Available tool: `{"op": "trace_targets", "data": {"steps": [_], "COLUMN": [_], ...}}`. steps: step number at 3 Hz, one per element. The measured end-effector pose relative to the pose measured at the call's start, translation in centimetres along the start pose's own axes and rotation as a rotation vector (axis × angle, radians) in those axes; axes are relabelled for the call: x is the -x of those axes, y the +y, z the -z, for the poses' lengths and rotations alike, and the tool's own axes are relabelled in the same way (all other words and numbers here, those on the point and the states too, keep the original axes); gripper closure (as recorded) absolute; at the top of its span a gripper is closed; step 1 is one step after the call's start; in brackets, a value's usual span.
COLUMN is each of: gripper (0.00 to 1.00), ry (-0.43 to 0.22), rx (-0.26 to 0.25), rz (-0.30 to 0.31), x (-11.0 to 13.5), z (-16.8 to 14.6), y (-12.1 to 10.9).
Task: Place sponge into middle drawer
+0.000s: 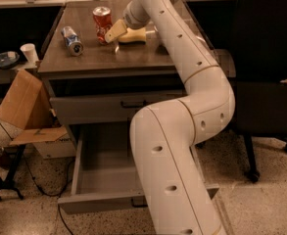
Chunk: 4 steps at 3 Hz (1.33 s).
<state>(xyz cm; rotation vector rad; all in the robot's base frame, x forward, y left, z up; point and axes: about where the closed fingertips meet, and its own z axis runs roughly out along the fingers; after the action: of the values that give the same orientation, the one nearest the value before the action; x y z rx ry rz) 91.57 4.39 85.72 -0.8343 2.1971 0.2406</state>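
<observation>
The pale yellow sponge (134,35) is on the brown cabinet top (99,58), just right of a red soda can (102,21). My gripper (116,32) is at the sponge's left end, reaching down from my white arm (182,131), and it touches or covers that end. The middle drawer (104,175) is pulled open low in front of the cabinet, and my arm hides its right part. The upper grey drawer (108,105) with a dark handle is closed.
A silver can (72,39) lies on its side at the left of the cabinet top. A cardboard box (23,104) and a black stand (6,185) are on the floor to the left. A black office chair (268,67) stands to the right.
</observation>
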Motion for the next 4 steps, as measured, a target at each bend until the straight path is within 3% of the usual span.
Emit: {"op": "trace_targets", "data": {"steps": [1, 2, 3, 4], "gripper": [0.00, 0.19, 0.27, 0.43], "ry": [0.014, 0.046, 0.072, 0.091], "rx": [-0.029, -0.031, -0.027, -0.028], "rz": [-0.051, -0.077, -0.085, -0.084], "x": [-0.2, -1.1, -1.8, -2.4], "z": [-0.6, -1.1, -1.3, -1.1], "y": [-0.3, -0.2, -0.1, -0.2]}}
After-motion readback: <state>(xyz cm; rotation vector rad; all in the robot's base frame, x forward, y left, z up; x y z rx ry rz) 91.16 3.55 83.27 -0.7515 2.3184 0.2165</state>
